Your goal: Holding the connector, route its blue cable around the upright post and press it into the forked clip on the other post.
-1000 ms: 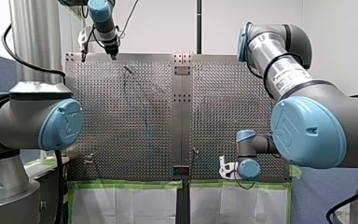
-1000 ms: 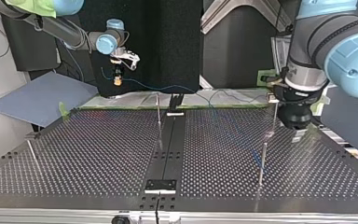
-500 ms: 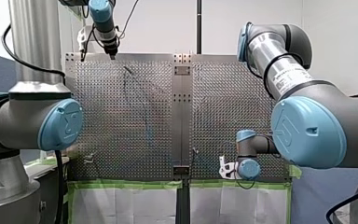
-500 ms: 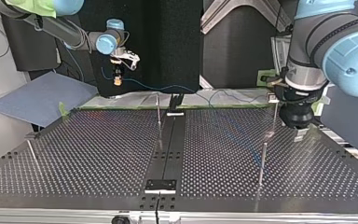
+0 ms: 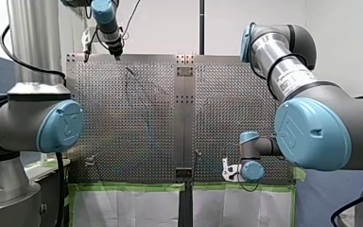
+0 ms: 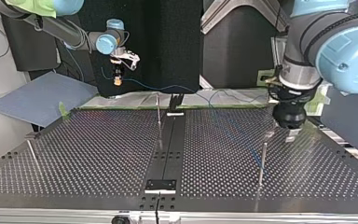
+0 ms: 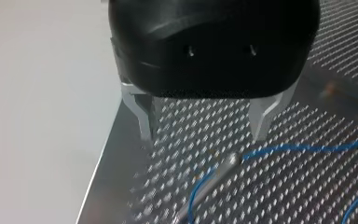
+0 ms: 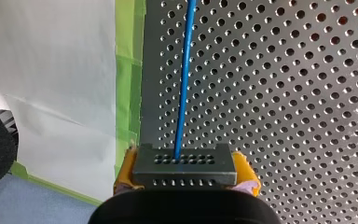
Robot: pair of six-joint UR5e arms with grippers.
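"Metal table (image 6: 88, 140), all holes, nothing on it has shifted. Watch the left gripper (image 7: 203, 122)?"

"It slid slightly toward the middle. Its fingers are spread and empty above a post (image 7: 223, 164), with the blue cable (image 7: 298, 148) running past it."

"And the right gripper (image 8: 186, 173)?"

"Hasn't budged. Its yellow pads pinch the connector (image 8: 185, 163) over the table's taped edge. I'd say the routing is barely started."
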